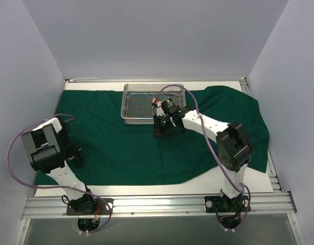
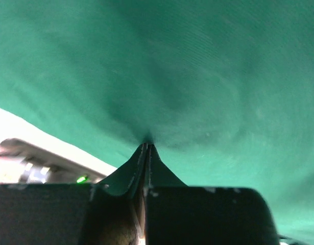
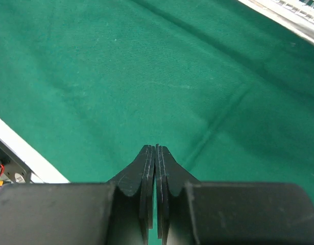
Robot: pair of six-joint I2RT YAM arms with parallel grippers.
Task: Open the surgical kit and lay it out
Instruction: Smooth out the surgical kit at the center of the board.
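The dark green cloth (image 1: 146,148) of the surgical kit lies spread over the table. A silver wire-mesh tray (image 1: 130,113) stands on it at the back centre; what the tray holds is too small to make out. My left gripper (image 1: 76,155) is down at the cloth's left part. In the left wrist view its jaws (image 2: 146,144) are shut, with the cloth (image 2: 208,76) puckered at their tips. My right gripper (image 1: 163,131) hovers just in front of the tray's near right corner. Its jaws (image 3: 155,148) are shut on nothing above flat cloth (image 3: 121,76).
White table (image 1: 248,181) shows along the near edge and at the right of the cloth. The cloth bunches in folds at the back right (image 1: 238,102). Grey walls close in the left, right and back. A metal rail (image 1: 162,204) carries both arm bases.
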